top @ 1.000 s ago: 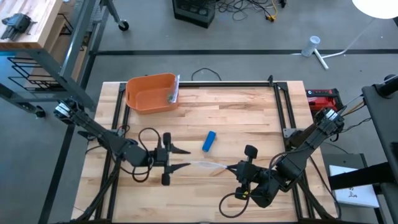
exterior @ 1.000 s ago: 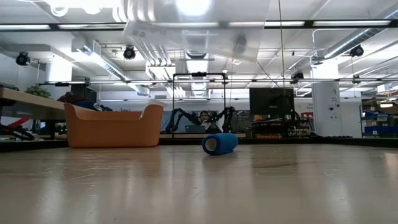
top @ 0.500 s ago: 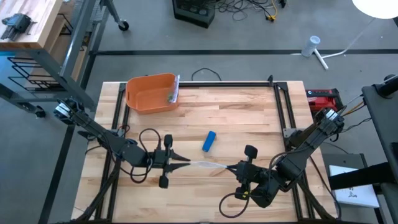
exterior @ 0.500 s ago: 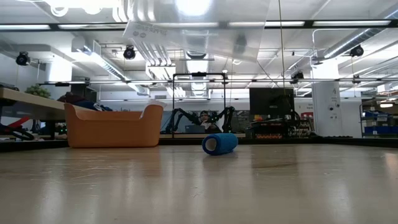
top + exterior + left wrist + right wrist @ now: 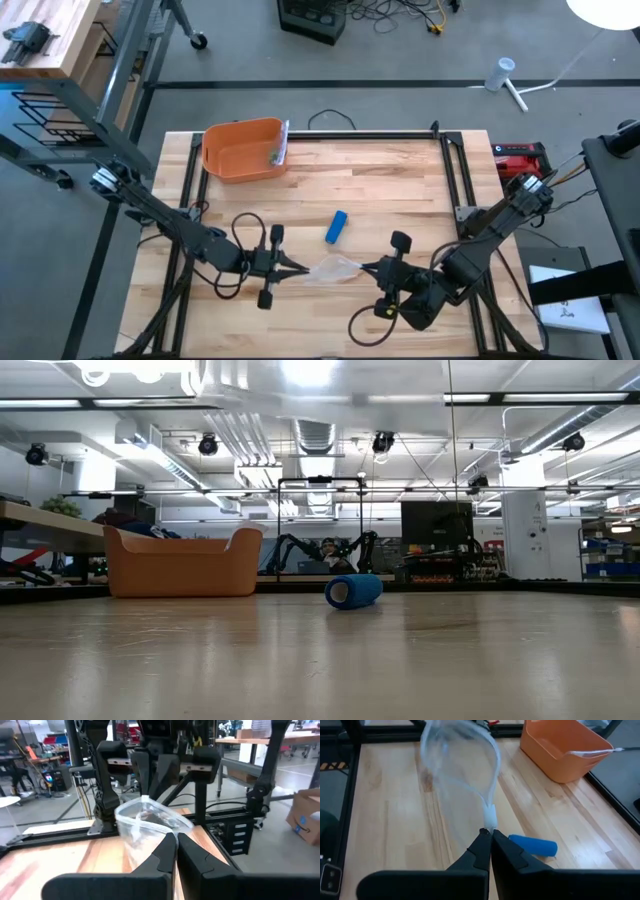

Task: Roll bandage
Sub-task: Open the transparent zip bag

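A blue bandage roll (image 5: pixel 337 227) lies on its side at the middle of the wooden table, also seen in the low view (image 5: pixel 352 590) and the right wrist view (image 5: pixel 532 845). No gripper touches it. Nearer the table's front edge, a clear plastic bag (image 5: pixel 333 268) is strung between my two grippers. My left gripper (image 5: pixel 298 270) is shut on its left end and my right gripper (image 5: pixel 366 268) on its right end. The bag bulges open between them (image 5: pixel 460 765). My left gripper pinches the bag's left end (image 5: pixel 161 831) between its two fingers, coming level from the table's left. The bag stands up beyond the fingertips as a rounded loop. My right gripper pinches the bag's rim at its right end (image 5: pixel 490 820) at the fingertips, slanting down from the table's right. The rim arches up and away from the fingers in an open loop.
An orange bin (image 5: pixel 243 150) with a small item inside stands at the far left of the table, also seen in the low view (image 5: pixel 180 563). A black metal frame (image 5: pixel 450 170) runs along the table's edges. Bare wood lies between the roll and the bin.
My left gripper has shut on the bag's left end and moved a little toward the table's near edge. The bag, a flat, stretched strip a second ago, now bulges open between the two grippers. My right gripper has stayed shut on its end.
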